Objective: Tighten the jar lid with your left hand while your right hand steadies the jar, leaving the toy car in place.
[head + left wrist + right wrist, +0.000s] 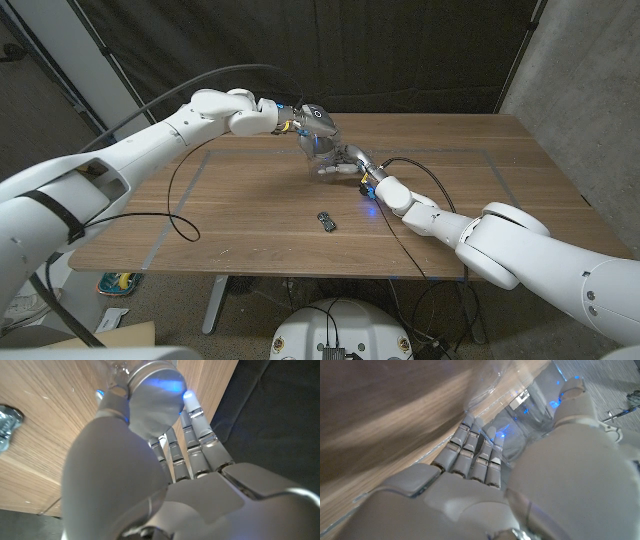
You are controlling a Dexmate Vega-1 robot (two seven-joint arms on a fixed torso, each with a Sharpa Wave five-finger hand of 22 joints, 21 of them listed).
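Toy car [326, 220] sat near the desk's [250, 215] front edge, apart from both hands, so untouched. Behind it, right hand [350, 163] fingers wrapped the jar [320, 155] body as brace. Left hand [305, 122] fingers clamped the lid [155, 395] from above, apparently for twisting.

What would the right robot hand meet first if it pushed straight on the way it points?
The clear jar itself: the right robot hand already has its fingers against the glass wall. Beyond it lies the left robot hand on the lid, as far as depth shows.
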